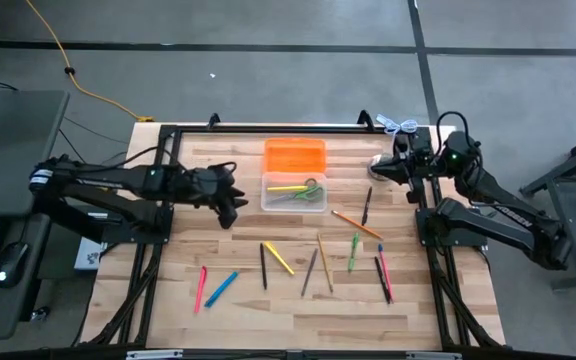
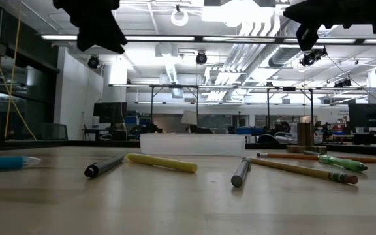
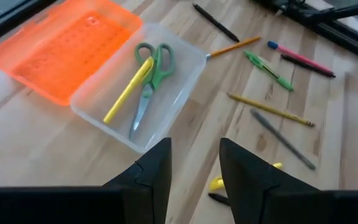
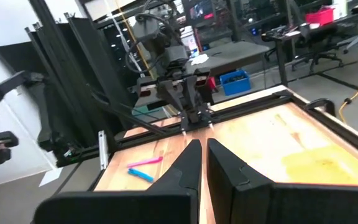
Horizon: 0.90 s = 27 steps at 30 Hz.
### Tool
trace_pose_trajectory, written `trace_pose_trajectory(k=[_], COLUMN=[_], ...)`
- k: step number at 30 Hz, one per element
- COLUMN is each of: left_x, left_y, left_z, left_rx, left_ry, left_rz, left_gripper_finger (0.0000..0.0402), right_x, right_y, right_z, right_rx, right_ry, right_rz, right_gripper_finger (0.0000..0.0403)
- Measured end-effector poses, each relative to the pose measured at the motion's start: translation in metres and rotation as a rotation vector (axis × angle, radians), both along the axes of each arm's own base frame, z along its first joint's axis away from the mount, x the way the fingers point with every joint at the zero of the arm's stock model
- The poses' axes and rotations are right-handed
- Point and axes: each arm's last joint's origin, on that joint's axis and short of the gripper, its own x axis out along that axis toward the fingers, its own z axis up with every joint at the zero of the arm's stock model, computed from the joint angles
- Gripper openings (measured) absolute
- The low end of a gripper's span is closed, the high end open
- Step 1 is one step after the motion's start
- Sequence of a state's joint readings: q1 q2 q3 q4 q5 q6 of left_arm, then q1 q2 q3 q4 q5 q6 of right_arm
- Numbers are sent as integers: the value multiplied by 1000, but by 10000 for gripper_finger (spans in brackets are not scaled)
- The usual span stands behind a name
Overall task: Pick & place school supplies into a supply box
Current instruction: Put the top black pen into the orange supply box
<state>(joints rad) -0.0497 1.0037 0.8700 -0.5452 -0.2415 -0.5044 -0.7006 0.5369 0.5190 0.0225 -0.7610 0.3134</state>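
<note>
Nearest the low camera lie a dark grey pen [image 2: 104,166], a yellow marker [image 2: 162,162] and a grey pencil [image 2: 240,172], all loose on the wooden table [image 1: 168,290].

We count little done so far. The small clear plastic supply box [image 1: 267,200] sits near the middle of the far edge, its long axis running parallel to that edge, and it holds only a pair of green-handled scissors [image 3: 152,70] and a yellow pen [image 3: 128,90], both lying roughly along the box's length. Touching its far side is a bright orange rectangular piece [image 1: 294,155].

By our reckoning most of the work is left: a pink pen [image 1: 201,286] and a blue marker [image 1: 221,288] toward the near left corner, a black pen [image 1: 263,265] and the yellow marker mid-table, two brown pencils [image 1: 316,266], a green marker [image 1: 353,251], an orange pencil [image 1: 356,224] and a black pen [image 1: 366,205] to the right of the box, and a dark and pink pair [image 1: 383,276] toward the right edge. Most point roughly from near edge to far edge.

Our left gripper [image 3: 194,168] hovers just left of the box, fingers spread and holding nothing. Our right gripper [image 4: 203,163] waits above the far right corner, fingers nearly pressed together and holding nothing.
</note>
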Motion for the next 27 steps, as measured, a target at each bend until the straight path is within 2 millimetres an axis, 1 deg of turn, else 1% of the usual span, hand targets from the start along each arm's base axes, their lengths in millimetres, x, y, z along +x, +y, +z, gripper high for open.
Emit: trace_pose_trajectory(k=[6,11,15,19,27], left_x=[-3,-4,-5,-7,-9], left_y=[-11,-18,-22,-24,-25], left_z=[-17,-30,-41,-50,-70], left_rx=[-19,-20,-25,-46,-60], left_ry=[-42,-35,-43,-68,-90], left_rz=[4,9,2,4,5], left_gripper_finger=[161,161,161,161,161], right_x=[6,9,13,17,32], right_y=[8,14,19,23,30], right_z=[-6,-12,-16,-22,-37], right_rx=[56,86,104,160,256], right_ry=[57,111,151,218,351], right_rz=[16,-5,-30,-57,-77], right_gripper_finger=[2,2,2,2,2])
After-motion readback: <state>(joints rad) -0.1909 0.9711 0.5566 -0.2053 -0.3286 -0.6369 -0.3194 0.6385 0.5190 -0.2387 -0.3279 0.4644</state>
